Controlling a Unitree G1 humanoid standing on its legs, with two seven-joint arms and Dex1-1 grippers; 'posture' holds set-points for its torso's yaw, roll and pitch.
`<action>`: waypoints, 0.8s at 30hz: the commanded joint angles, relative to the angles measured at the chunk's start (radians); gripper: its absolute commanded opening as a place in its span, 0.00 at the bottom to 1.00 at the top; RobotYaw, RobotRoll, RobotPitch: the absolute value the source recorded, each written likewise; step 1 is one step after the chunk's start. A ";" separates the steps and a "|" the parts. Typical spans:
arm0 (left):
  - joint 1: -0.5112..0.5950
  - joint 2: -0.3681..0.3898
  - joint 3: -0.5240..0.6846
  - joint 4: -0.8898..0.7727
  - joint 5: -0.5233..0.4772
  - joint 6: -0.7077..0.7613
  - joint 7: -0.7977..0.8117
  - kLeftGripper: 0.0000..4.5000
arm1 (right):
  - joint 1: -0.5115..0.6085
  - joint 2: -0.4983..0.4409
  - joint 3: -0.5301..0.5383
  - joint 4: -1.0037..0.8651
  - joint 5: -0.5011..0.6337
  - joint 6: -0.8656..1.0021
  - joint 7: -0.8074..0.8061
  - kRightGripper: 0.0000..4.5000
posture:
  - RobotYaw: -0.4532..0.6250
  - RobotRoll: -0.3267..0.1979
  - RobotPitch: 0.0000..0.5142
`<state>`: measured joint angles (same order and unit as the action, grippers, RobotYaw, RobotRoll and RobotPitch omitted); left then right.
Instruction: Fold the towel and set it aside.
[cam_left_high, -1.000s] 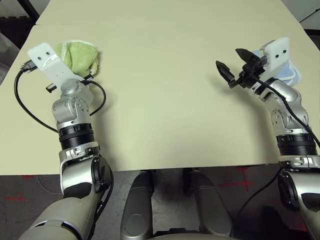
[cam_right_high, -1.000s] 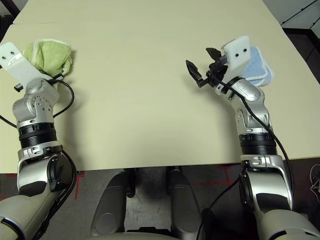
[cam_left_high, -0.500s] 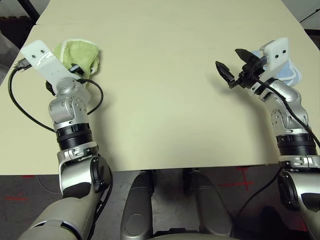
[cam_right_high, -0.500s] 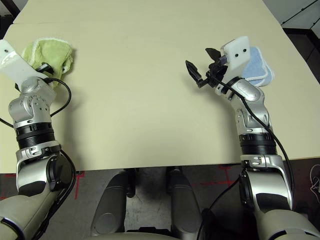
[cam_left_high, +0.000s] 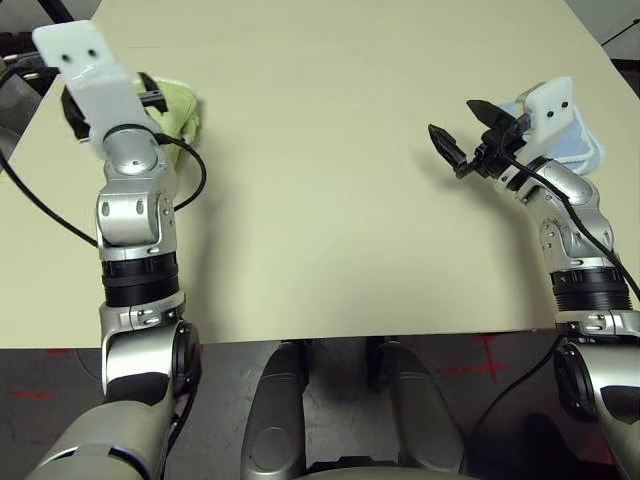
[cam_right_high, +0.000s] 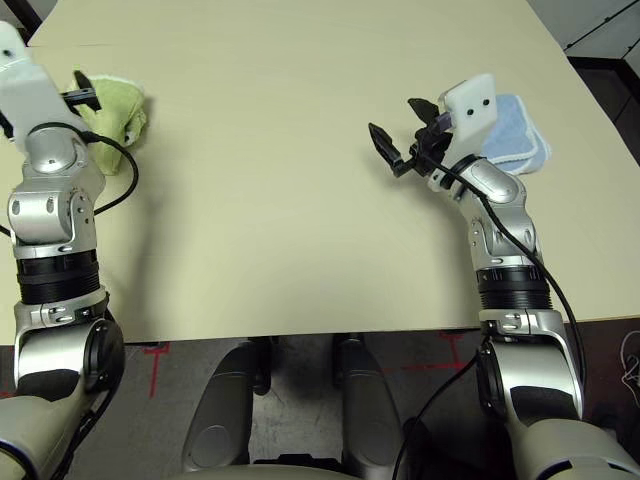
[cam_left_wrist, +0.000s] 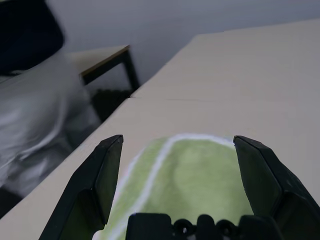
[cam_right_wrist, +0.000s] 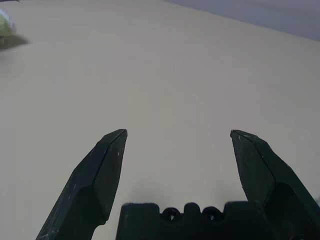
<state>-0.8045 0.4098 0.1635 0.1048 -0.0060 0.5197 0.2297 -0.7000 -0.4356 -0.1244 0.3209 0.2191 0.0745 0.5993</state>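
Left eye view: the towel lies bundled at the tabletop's far left corner — set aside, apparently. Left claw spread wide above it, empty; right claw wide too. Next — likely back down onto the towel.

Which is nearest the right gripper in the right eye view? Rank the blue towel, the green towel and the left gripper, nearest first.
1. Blue towel: just behind the right gripper, on the table's right side.
2. and 3. Green towel and left gripper: both far left, the open gripper over the towel; the towel is nearer.
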 joint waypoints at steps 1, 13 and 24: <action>0.026 0.008 -0.024 0.070 0.010 -0.047 -0.078 1.00 | 0.007 -0.004 0.001 -0.006 0.000 0.002 0.000 1.00 | 0.42 0.62 0.57; 0.035 0.050 -0.033 0.380 0.024 -0.113 -0.215 1.00 | 0.031 -0.015 -0.005 -0.042 0.000 0.013 -0.010 1.00 | 0.39 0.62 0.56; 0.022 0.044 0.011 0.388 -0.011 -0.148 -0.241 1.00 | 0.014 -0.006 -0.003 -0.043 0.001 0.018 -0.022 1.00 | 0.39 0.62 0.56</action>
<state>-0.7953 0.4579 0.1585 0.4835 -0.0011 0.3715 0.0021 -0.6886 -0.4416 -0.1258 0.2976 0.2190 0.0884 0.5835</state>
